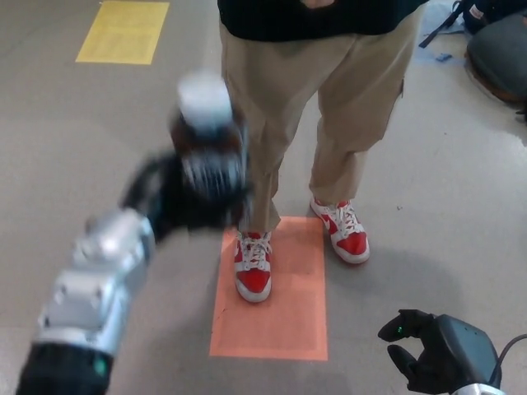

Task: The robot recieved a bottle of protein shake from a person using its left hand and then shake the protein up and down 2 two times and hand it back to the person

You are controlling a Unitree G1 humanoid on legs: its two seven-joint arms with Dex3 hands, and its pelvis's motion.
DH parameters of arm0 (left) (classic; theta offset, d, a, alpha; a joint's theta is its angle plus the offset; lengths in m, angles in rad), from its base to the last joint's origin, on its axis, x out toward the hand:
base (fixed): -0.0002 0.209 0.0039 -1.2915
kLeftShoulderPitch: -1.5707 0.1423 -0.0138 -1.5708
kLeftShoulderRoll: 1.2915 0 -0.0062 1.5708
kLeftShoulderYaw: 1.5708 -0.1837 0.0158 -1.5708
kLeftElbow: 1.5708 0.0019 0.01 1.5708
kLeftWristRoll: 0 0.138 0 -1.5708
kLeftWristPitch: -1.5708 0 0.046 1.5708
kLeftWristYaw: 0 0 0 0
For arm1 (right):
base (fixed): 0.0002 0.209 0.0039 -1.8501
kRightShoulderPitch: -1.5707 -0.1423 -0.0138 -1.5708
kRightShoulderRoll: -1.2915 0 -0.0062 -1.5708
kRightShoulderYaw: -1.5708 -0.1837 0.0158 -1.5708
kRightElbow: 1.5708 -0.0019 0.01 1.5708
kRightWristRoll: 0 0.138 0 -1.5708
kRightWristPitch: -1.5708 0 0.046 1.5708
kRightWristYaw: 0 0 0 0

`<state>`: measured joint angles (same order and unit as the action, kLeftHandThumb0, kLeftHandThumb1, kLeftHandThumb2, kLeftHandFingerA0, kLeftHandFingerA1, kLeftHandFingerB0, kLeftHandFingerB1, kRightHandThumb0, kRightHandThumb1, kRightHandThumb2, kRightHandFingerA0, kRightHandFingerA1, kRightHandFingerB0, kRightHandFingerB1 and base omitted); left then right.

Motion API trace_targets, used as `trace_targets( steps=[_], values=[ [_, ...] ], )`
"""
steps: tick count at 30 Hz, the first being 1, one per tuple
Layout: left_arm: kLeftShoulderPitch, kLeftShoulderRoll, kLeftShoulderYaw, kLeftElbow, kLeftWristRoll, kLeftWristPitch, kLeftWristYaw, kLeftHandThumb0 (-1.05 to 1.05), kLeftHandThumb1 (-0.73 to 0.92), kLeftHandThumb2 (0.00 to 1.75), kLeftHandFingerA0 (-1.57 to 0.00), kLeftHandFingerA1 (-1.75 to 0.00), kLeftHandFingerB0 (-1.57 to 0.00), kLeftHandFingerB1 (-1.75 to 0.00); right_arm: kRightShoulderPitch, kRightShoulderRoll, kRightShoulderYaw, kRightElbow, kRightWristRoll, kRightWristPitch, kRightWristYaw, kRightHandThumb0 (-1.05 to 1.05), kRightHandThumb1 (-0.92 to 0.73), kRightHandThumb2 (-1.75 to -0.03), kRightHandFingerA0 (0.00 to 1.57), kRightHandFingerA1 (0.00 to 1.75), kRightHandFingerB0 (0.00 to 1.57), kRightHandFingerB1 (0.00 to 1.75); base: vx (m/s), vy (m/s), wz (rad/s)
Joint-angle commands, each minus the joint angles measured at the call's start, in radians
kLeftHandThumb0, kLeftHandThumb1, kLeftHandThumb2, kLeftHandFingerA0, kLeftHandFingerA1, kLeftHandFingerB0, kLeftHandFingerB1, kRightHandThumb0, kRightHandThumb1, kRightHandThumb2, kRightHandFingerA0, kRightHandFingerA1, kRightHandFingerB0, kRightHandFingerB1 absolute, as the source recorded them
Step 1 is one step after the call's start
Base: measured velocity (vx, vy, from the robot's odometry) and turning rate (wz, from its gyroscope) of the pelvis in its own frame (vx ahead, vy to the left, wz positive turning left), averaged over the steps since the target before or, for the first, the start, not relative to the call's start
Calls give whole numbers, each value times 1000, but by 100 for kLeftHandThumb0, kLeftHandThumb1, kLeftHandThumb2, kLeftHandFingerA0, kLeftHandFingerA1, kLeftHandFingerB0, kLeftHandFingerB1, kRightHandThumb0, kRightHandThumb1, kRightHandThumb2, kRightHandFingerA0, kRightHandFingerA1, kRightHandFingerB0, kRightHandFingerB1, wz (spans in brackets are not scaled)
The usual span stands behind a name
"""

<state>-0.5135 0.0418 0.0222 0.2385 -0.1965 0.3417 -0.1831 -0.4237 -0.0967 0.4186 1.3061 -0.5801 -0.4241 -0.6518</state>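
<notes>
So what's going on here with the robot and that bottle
The robot's left hand is gripping a brown protein shake bottle with a white cap, held upright in front of a person in tan trousers and red and white shoes. The hand and bottle are blurred, which suggests it is mid-shake. The person stands on an orange floor marker and is not touching the bottle. The right hand hangs low at the bottom right, holding nothing, fingers apart.

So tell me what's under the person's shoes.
Under the red shoes lies an orange floor rectangle: one shoe fully on it, the other at its corner. The part beneath the soles is covered.
</notes>
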Motion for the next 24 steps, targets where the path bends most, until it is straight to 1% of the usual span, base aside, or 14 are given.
trace_targets(
  steps=[1,3,5,6,8,9,11,13,15,16,19,22,23,24],
  values=[
    [161,21,-82,131,38,-6,-94,-19,80,65,-78,-166,-67,-120,14,-12,-1,7,-2,-15,-14,-41,-68,-82,93,90,86,59,0,0,0],
    [239,35,-149,252,100,-84,-100,-17,82,63,-79,-171,-63,-120,17,-9,-5,7,2,-10,-5,-41,-69,-80,94,92,86,58,0,0,0],
    [238,45,-170,257,108,-94,-106,-21,80,70,-84,-167,-63,-120,18,-5,-14,7,12,-16,-1,-41,-69,-80,93,93,87,58,0,0,0],
    [222,49,-171,219,99,-57,-104,-22,83,70,-81,-166,-61,-113,19,-5,-9,7,5,-16,-9,-40,-68,-82,95,94,87,58,0,0,0],
    [114,42,-110,63,30,43,-79,-25,84,65,-76,-170,-54,-115,21,-7,-2,8,-4,-13,-15,-40,-66,-85,96,91,87,60,0,0,7],
    [62,31,-57,35,-27,49,-81,-22,83,64,-74,-168,-62,-106,20,-6,-3,8,-3,-9,-10,-41,-67,-84,95,88,87,59,0,0,19],
    [-17,23,-2,-6,-66,92,-65,-25,83,66,-77,-168,-63,-108,22,-3,-2,8,-3,-6,-9,-40,-67,-83,95,88,87,59,0,0,0],
    [-72,0,52,-51,-110,139,-40,-17,80,72,-85,-159,-73,-118,20,-1,0,7,-4,-1,-9,-38,-67,-81,95,90,86,57,0,0,0],
    [-23,-12,25,-25,-67,139,-50,-15,77,66,-82,-164,-70,-120,13,-1,-4,8,0,4,-3,-38,-67,-82,94,88,87,56,0,0,0],
    [42,-15,-19,18,-23,112,-65,-16,81,66,-81,-165,-64,-114,11,-5,-5,8,-1,2,-3,-37,-65,-85,96,89,87,57,0,0,-9],
    [200,-13,-132,127,67,26,-85,-17,83,63,-77,-170,-55,-119,19,-6,-2,7,-3,-8,-9,-41,-67,-85,94,95,86,61,0,0,0],
    [159,-17,-128,112,41,51,-73,-23,81,69,-67,-168,-60,-120,14,-5,-16,5,11,-2,5,-39,-67,-84,93,95,87,58,0,0,0],
    [101,-18,-89,54,0,91,-65,-23,81,69,-67,-168,-60,-120,13,-7,-12,3,5,3,3,-39,-67,-84,93,95,87,58,0,0,0],
    [54,-17,-59,19,-20,104,-53,-25,81,65,-76,-167,-60,-111,14,-7,-8,3,0,6,1,-38,-67,-82,93,87,86,58,0,0,13]
  ],
)
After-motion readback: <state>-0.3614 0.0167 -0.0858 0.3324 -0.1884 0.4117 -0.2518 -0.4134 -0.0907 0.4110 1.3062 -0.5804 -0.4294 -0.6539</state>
